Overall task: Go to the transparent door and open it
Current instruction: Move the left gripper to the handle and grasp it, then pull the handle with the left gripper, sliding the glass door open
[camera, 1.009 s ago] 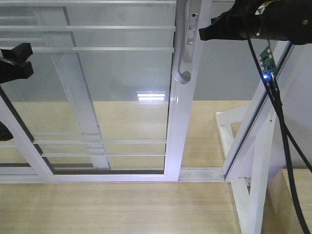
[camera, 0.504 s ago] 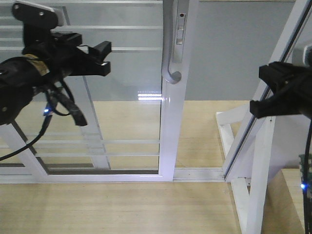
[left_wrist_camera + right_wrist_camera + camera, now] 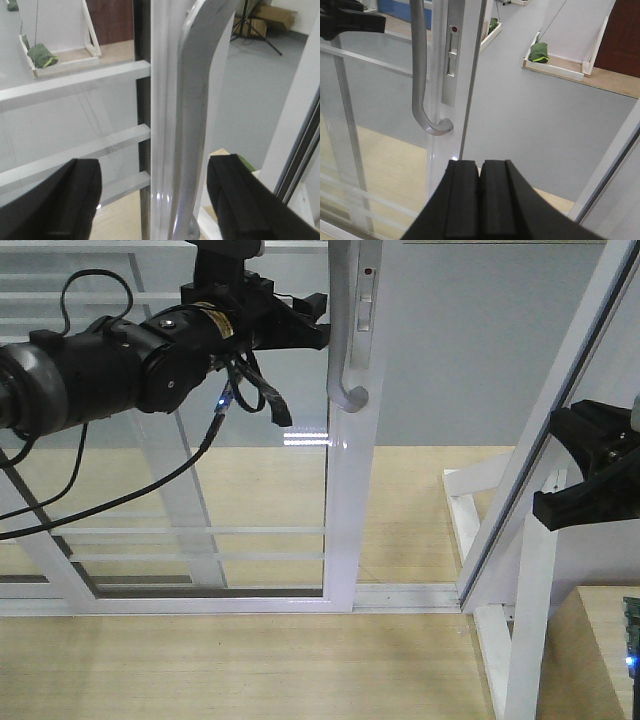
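Saw the transparent door point(image 3: 250, 480) in the middle of the front view, standing in the floor track point(image 3: 410, 595). Held the left gripper point(image 3: 318, 322) up high, just beside the curved grey handle point(image 3: 340, 350), jaws spread wide, nothing pinched. Held the right gripper point(image 3: 480, 167) lower, off to the right by the white frame post point(image 3: 530, 540), jaws pressed together, empty.

Pale wood-grain floor point(image 3: 250, 660) in the foreground, grey floor point(image 3: 470, 370) beyond it, with a bright striped glare point(image 3: 308, 438) where they meet. White braced frame post point(image 3: 530, 570) at right. Farther back: cardboard boxes point(image 3: 274, 17) and a dark brown door point(image 3: 625, 35).
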You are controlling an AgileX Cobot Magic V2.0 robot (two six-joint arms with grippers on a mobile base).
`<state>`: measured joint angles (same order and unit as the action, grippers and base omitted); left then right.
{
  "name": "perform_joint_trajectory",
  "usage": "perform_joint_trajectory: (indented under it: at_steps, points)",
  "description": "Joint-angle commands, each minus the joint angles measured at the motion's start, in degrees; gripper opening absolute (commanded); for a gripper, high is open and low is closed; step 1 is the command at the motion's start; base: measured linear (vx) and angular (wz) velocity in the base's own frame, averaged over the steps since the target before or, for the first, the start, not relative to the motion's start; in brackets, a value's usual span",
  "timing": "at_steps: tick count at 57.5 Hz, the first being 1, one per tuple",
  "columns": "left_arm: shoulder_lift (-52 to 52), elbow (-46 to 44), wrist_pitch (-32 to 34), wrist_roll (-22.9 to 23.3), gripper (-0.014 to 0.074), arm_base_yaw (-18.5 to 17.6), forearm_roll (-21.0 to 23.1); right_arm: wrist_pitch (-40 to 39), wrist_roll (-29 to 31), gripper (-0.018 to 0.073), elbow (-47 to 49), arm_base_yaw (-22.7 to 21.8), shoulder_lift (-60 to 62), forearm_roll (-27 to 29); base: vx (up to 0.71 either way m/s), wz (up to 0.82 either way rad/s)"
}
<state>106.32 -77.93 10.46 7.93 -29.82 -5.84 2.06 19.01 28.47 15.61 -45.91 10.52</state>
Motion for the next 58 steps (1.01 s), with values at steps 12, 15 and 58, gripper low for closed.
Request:
perform_joint_trajectory:
  at_steps: [12,15,58]
  points:
    - [2.6,-8.7,2.2,0.1,0.0566,-2.3,0.7,-4.9,3.0,-0.0005,1.7,-0.1,0.4,-0.1,0.0,0.0]
    - [3.3,-9.5,2.1,0.1,0.0566,-2.4,0.8,-4.9,3.2,-0.0005,1.7,-0.1,0.4,-0.1,0.0,0.0]
    - [12.4,-24.5,-3.3,-0.4,0.0378,-2.1,3.9,-3.5,3.5,-0.0005,1.7,-0.1,0.4,-0.1,0.0,0.0]
